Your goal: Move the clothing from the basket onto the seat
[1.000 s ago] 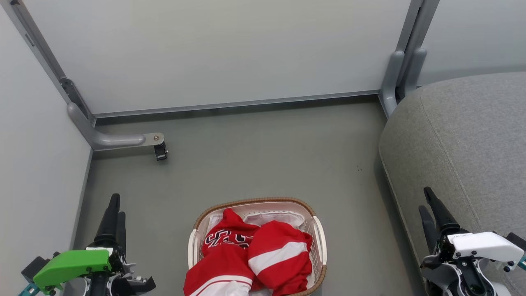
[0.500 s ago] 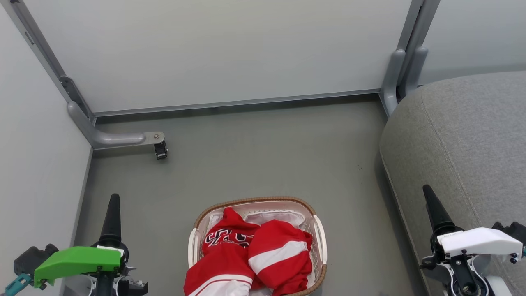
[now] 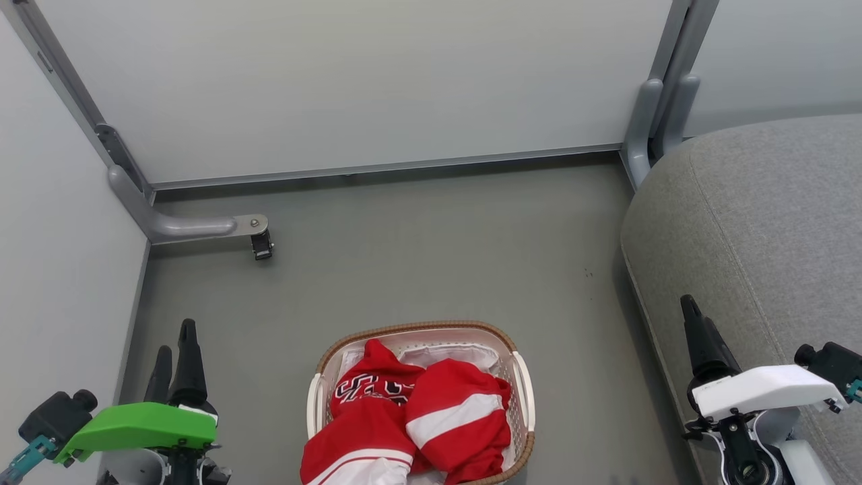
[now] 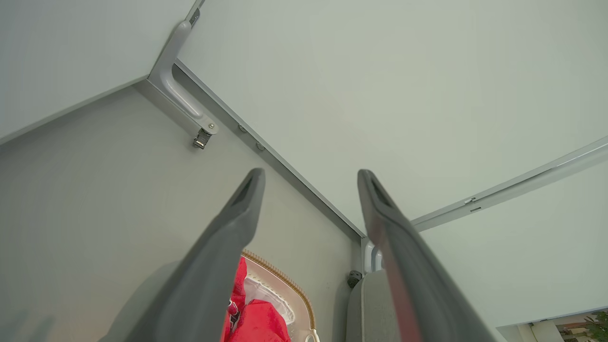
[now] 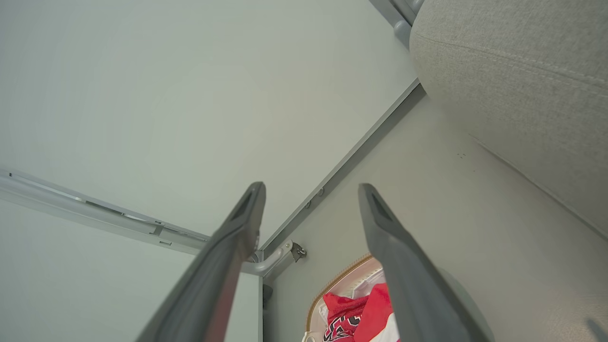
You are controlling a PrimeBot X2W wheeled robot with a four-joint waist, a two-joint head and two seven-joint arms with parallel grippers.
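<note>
Insp. note, head view ref.

Basket: upright on grey floor, low centre of view, brown rim, white handle each side. White liner shows at the far end inside.

Clothing: both pcs in the basket. Jersey on the left side, black lettering w/ white edge facing up; its lower part w/ white trim lies over the near rim and is cut by the frame edge. Striped garment on the right side, bunched, touching and partly overlapping the jersey, white band across it.

Seat: grey cushion at right, rounded edge, stitched seam. Apart from the basket, a strip of floor between.

Left gripper: green-capped, low left, near the left wall panel. Fingers spread apart, nothing between them. No contact w/ basket.

Right gripper: white-capped, low right, seen against the seat's front edge. Fingers spread apart, nothing between them. Contact w/ seat: cannot tell.

Rear: grey partition bracket w/ small caster on the floor, well apart from the basket.
</note>
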